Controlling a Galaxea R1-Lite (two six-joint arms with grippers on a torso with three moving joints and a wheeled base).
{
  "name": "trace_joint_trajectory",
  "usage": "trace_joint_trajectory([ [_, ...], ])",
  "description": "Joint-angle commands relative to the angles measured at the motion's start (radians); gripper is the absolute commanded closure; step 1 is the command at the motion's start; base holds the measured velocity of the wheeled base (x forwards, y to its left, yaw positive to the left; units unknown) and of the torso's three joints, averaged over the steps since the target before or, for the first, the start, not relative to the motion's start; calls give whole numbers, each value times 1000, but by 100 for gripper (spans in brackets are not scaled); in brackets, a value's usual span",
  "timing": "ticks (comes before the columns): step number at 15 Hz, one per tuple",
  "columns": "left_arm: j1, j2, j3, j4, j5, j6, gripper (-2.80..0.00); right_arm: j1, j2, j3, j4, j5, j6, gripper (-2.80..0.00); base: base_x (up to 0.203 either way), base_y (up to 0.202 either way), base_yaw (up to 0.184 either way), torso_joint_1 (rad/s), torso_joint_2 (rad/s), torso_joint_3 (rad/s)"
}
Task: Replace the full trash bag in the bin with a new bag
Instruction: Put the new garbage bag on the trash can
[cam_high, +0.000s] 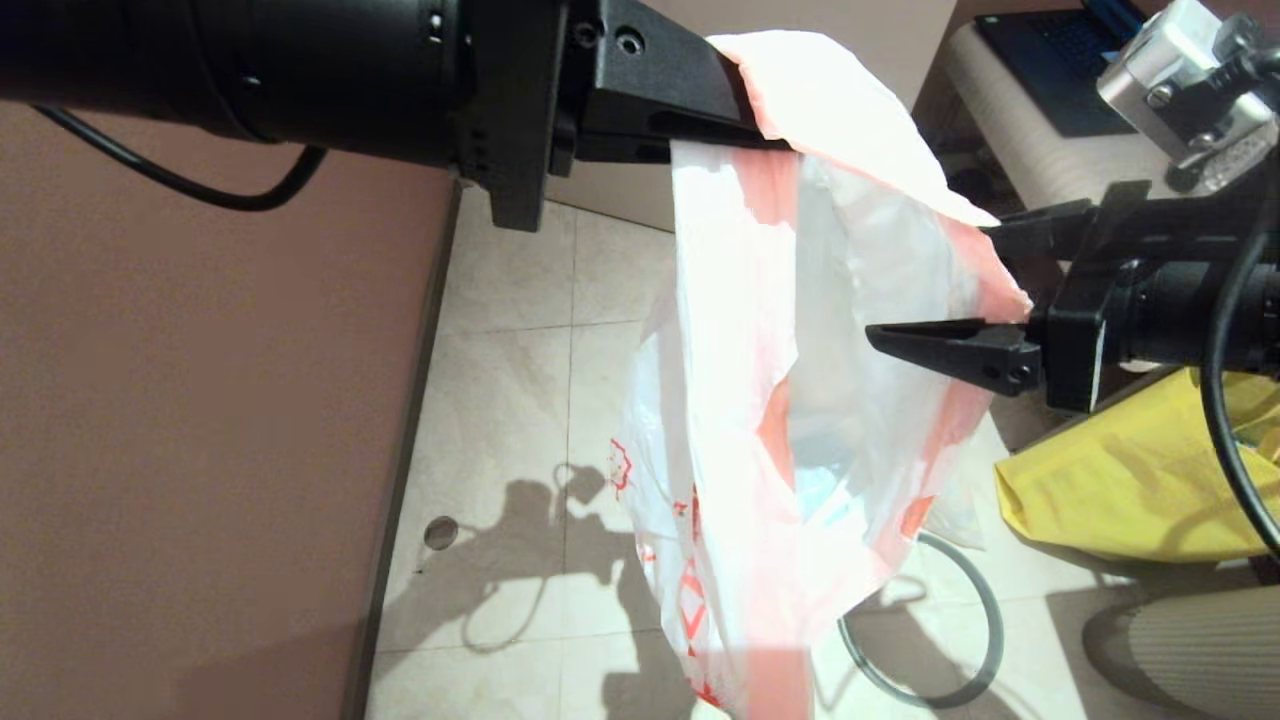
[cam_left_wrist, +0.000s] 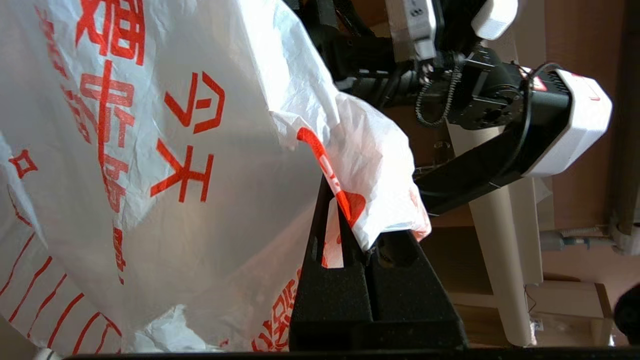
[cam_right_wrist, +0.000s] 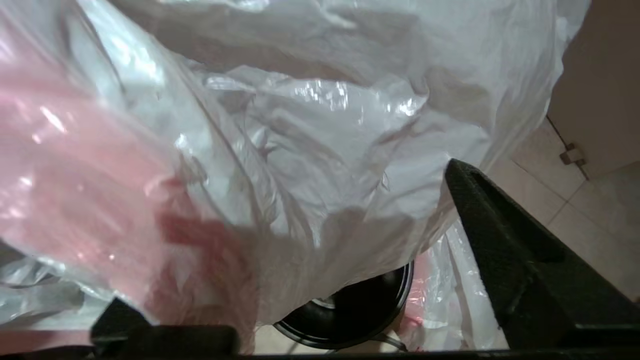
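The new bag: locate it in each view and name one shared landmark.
Head view: the new bag hangs centre, from the left gripper.
Left wrist view: fills the left half.
Right wrist view: covers most of the picture.
Landmark: its pink band.

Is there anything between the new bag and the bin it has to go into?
Nothing visible blocks it. The new bag hangs from the shut left gripper, with the open right gripper at its mouth. In the right wrist view the bin shows just beyond the bag, its opening free as far as seen.
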Motion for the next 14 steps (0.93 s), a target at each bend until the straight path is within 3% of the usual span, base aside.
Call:
trace_joint_trajectory([
  [1, 0, -38, 11, 3, -21, -12, 0, -8, 29, -13, -5, 2, -2, 0, 0, 0, 0, 0, 0, 0],
  [2, 2, -52, 20, 4, -62, -17, 0, -8, 28, -29, -1, 3, -1, 0, 0, 0, 0, 0, 0, 0],
  [7, 6, -68, 39, 16, -124, -109, 0, 26, 14, -60, 6, 4, 16, 0, 0, 0, 0, 0, 0, 0],
  [14, 75, -75, 46, 98, -200, -127, 0, 125, -29, -88, 66, 4, 317, 0, 0, 0, 0, 0, 0, 0],
])
